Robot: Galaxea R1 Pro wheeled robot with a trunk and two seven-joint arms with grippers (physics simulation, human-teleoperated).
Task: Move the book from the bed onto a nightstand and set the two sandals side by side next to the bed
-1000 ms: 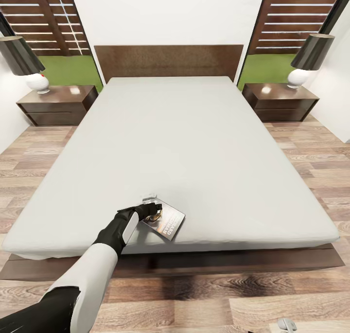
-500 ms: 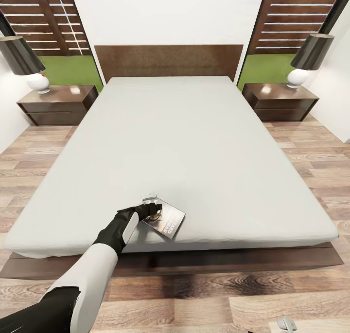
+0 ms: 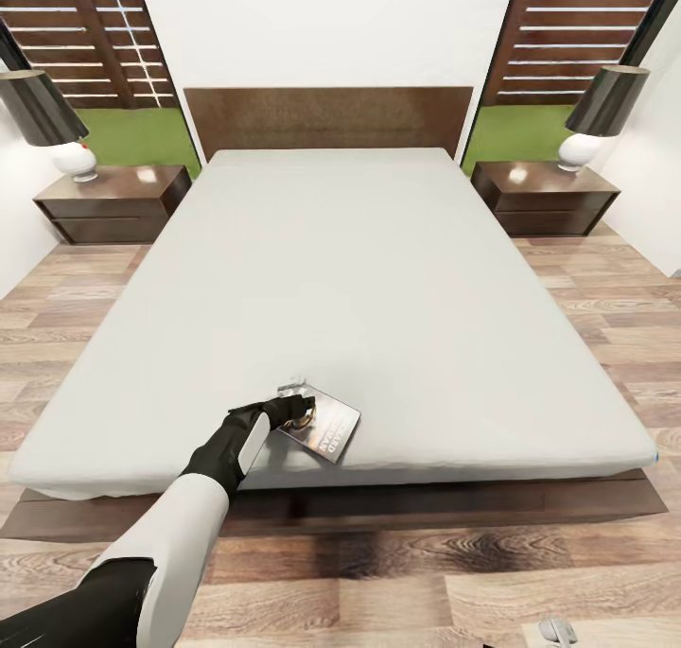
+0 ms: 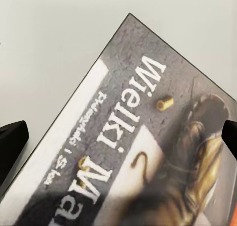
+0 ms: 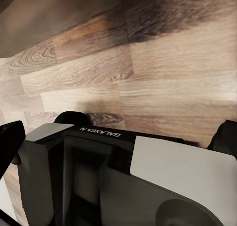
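The book lies flat on the bed near its foot edge, dark cover up with white lettering. My left gripper is at the book's left corner. In the left wrist view the book lies close under the left gripper, whose black fingertips stand wide apart on either side of it, open. My right gripper is open over the wood floor, above my own base. One nightstand stands left of the headboard, the other nightstand right of it. The sandals are out of view.
Each nightstand carries a lamp with a black shade, leaving some glossy top bare. Wood-plank floor runs along both sides of the bed and in front of it. A tiny blue speck shows at the bed's front right corner.
The head view has shifted very slightly, so the bed's foot edge sits a little higher. The left gripper and the book keep their places.
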